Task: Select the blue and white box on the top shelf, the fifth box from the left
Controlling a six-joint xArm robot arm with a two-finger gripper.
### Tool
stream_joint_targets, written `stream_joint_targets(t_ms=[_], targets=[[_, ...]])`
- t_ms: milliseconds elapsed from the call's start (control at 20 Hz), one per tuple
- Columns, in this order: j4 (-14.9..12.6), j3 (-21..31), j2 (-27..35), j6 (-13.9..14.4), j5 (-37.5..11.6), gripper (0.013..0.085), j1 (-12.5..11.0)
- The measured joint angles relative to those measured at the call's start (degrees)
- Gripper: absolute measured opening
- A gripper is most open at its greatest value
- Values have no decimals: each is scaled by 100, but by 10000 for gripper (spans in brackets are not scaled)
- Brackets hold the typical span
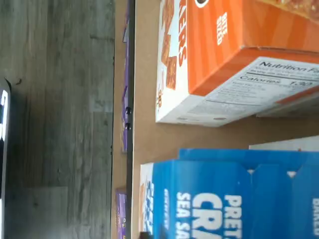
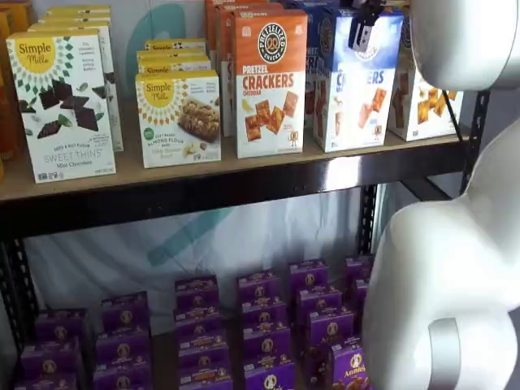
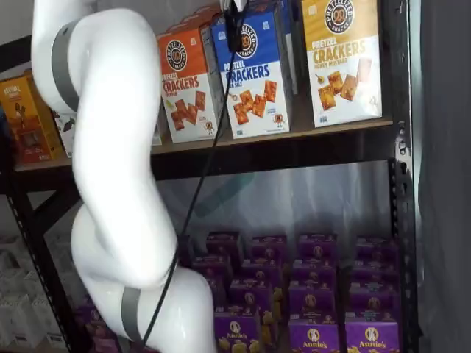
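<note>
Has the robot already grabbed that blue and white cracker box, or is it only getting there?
Getting there. The arm has reached the top shelf, and its dark fingers hang at the top of the blue and white box. The box stands on the board, seemingly not lifted. Whether the fingers have closed cannot be told; pulling it out remains.

Top shelf (image 2: 244, 183) carries blue and white box (image 2: 355, 89) btwn orange box (image 2: 270, 81) & yellow-topped box (image 3: 342, 59).

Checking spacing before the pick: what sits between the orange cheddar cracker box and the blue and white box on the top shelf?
Nothing: between the orange box and the blue and white box only bare board of the top shelf shows in the wrist view.
</note>
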Motion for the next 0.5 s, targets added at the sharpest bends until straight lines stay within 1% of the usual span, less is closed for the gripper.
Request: stream_joint_targets(t_ms=[350,450,500], targets=[[14,36,-30,-9,-41,690,-11],[9,38,-35,-11,-46,610,-12],[7,35,-34,-10,-41,610,-11]])
